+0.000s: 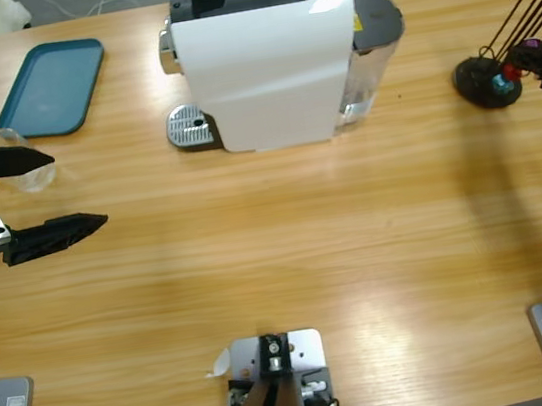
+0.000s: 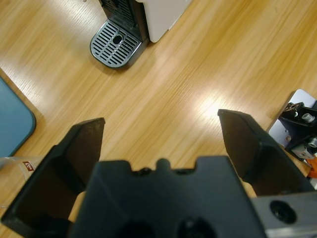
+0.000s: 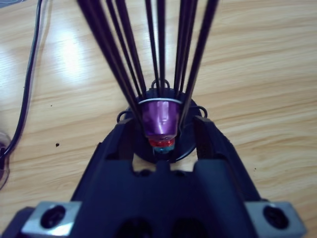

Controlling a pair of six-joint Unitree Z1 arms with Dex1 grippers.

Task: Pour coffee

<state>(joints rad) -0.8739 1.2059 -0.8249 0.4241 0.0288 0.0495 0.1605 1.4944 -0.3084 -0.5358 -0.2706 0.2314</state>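
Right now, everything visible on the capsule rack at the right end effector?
The black wire capsule rack stands upright on the long wooden table, at its right end, with thin dark rods rising from a round base. At the base sits a shiny purple capsule, with red and blue ones stacked beneath. The right end effector has its black jaws either side of the purple capsule; contact is unclear.

Bare tabletop (image 1: pixel 288 251) stretches wide in front of the white coffee machine (image 1: pixel 266 57). Left of the machine lies a teal tray (image 1: pixel 51 87); far right of it, a black wire capsule rack (image 1: pixel 491 79) stands upright.
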